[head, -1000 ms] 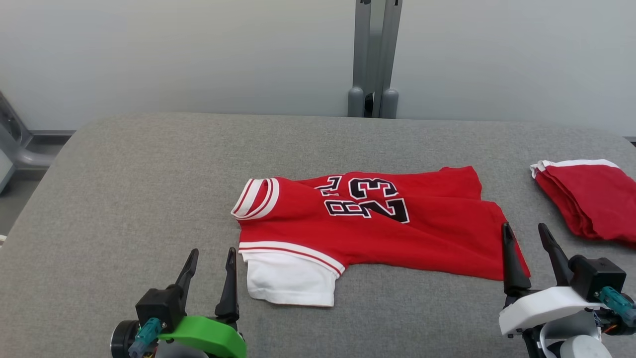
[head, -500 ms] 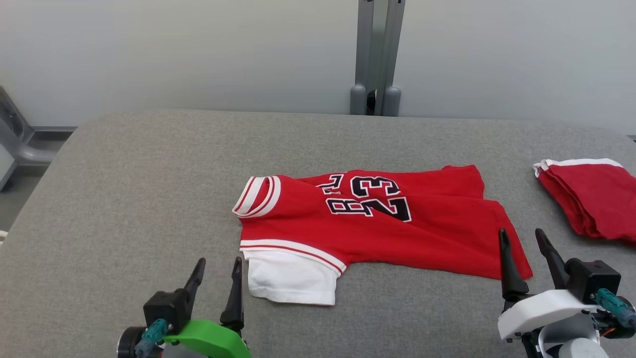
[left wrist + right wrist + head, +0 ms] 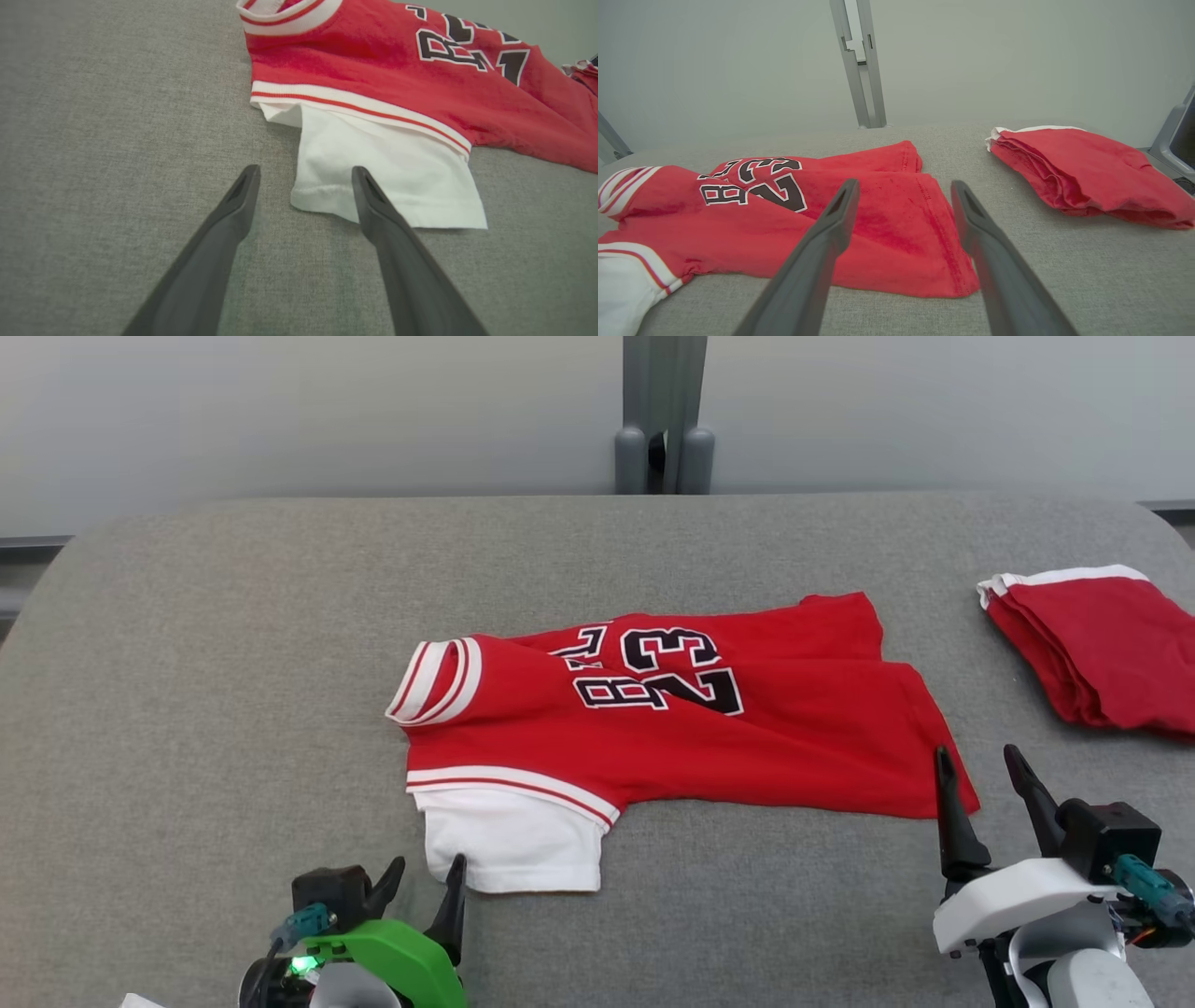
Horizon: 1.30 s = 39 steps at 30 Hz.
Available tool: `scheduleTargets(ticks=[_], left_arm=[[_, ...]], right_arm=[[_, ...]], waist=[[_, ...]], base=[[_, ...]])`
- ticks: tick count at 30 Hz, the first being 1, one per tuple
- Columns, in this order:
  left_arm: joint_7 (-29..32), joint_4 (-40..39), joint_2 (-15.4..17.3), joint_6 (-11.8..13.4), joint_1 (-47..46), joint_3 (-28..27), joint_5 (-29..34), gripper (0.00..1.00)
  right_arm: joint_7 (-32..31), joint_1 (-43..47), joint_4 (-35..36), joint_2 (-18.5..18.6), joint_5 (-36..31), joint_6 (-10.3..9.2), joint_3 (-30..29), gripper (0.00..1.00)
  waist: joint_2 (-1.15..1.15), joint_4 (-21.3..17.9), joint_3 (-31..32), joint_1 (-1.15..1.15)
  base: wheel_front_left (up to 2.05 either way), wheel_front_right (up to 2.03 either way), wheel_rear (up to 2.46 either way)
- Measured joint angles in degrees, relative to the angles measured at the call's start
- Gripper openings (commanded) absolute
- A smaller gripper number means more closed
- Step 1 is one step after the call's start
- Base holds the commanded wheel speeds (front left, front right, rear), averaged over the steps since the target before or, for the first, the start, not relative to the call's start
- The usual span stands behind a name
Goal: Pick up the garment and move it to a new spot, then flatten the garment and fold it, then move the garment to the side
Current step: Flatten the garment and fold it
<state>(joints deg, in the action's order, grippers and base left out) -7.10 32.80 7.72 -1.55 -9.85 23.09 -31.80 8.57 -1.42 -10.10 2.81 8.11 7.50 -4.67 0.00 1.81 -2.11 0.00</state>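
I see a big gray table (image 3: pixel 187 709) with a soft cloth top. It takes up most of my head view. Behind it, at 12 o'clock, a gray post (image 3: pixel 663 411) stands up against a pale wall (image 3: pixel 280 411).

The garment (image 3: pixel 672 737) is a red shirt. It lies flat in the middle of the table, with its long side going from 9 o'clock to 3 o'clock. It is folded over along its length, so one layer rests on another.

A folded red cloth (image 3: pixel 1092 653) with a white edge sits at 3 o'clock. It is well apart from the shirt.

My right gripper (image 3: pixel 976 751) is at 4 o'clock. Its two dark fingers are spread wide and hold nothing. In the right wrist view the right gripper (image 3: pixel 904 183) points at the shirt's bottom corner. It does not touch the cloth.

My left gripper (image 3: pixel 428 861) is at 7 o'clock. Its fingers are spread wide too, and they hold nothing. In the left wrist view the left gripper (image 3: pixel 304 169) has the corner of the white sleeve (image 3: pixel 383 177) between its fingers.

That white sleeve sticks out of the shirt toward 6 o'clock. The striped collar (image 3: pixel 434 681) is at the 9 o'clock end. A black number (image 3: pixel 672 667) is printed near the middle of the shirt, and from here it looks turned sideways.
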Motion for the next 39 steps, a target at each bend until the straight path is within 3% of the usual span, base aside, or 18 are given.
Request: scheduleTargets(ticks=[6, 7, 8, 11, 12, 19, 25, 31, 33, 35, 36, 39], left_arm=[[-1.6, 4.1, -0.7, -1.5, -2.6, 0.2, -0.5, 1.0], [-1.8, 4.6, -0.9, -1.8, -2.9, 0.4, -0.5, 0.91], [-2.2, 5.0, -1.0, -2.0, -3.1, 0.5, -0.6, 0.5], [-2.7, 5.9, -1.2, -2.5, -3.3, 0.9, -0.7, 0.05], [-2.9, 6.0, -1.3, -2.6, -3.3, 1.1, -0.7, 0.0], [-4.1, 4.4, -1.2, -2.7, -3.3, 1.5, -0.7, 0.0], [-4.3, 0.7, -0.3, -2.0, -2.9, 1.9, -0.1, 0.0], [-3.8, -2.7, 0.5, -1.1, -2.4, 2.1, 0.0, 0.0], [-3.6, -3.7, 0.6, -0.8, -2.2, 2.1, 0.1, 0.0], [-3.5, -4.7, 0.9, -0.4, -1.9, 2.1, 0.1, 0.0], [-3.5, -5.1, 1.0, -0.4, -1.8, 2.1, 0.1, 0.0], [-3.2, -6.7, 1.5, 0.1, -1.4, 2.2, 0.1, 0.0]], right_arm=[[0.1, -0.7, -0.4, 0.0, -0.3, 0.0, -1.1, 1.0], [0.1, -0.8, -0.6, 0.0, -0.4, 0.0, -1.3, 1.0], [0.1, -1.0, -0.8, 0.0, -0.5, 0.0, -1.5, 1.0], [0.1, -1.2, -1.4, 0.0, -0.7, 0.0, -2.2, 1.0], [0.0, -1.3, -1.9, 0.0, -0.7, 0.0, -2.7, 1.0], [-2.6, -4.2, -9.8, 0.0, -2.7, 0.0, -6.5, 1.0], [-4.0, -9.5, -21.2, 0.0, -6.0, 0.0, -10.8, 1.0], [-5.3, -14.7, -30.1, 0.0, -5.8, 0.0, -10.5, 1.0], [-5.3, -16.0, -31.8, 0.2, -5.7, -0.02, -10.0, 0.49], [-4.9, -17.2, -33.2, 0.2, -4.9, -0.02, -9.2, 0.27], [-4.7, -17.5, -33.7, 0.2, -4.6, -0.02, -8.8, 0.03], [-3.2, -18.0, -34.1, 0.0, -2.8, -0.01, -7.1, 0.0]], waist=[[0.0, -2.2, -2.3, 0.0], [0.0, -2.4, -2.7, 0.0], [0.0, -2.7, -3.0, 0.0], [0.0, -3.0, -3.6, 0.0], [0.0, -2.9, -3.8, 0.0], [0.0, -1.3, -4.2, 0.0], [0.0, 0.8, -4.7, 0.0], [0.0, 2.6, -5.3, 0.0], [0.0, 2.9, -5.5, 0.0], [0.0, 3.0, -5.5, 0.0], [0.0, 3.0, -5.4, 0.0], [0.0, 2.7, -4.9, 0.0]], base=[[0.0, 0.0, 0.0], [0.0, 0.0, 0.0], [0.0, 0.0, 0.0], [0.0, 0.0, 0.0], [0.0, 0.0, 0.0], [0.0, 0.0, 0.0], [0.0, 0.0, 0.0], [0.0, 0.0, 0.0], [0.0, 0.0, 0.0], [0.0, 0.0, 0.0], [0.0, 0.0, 0.0], [0.0, 0.0, 0.0]])
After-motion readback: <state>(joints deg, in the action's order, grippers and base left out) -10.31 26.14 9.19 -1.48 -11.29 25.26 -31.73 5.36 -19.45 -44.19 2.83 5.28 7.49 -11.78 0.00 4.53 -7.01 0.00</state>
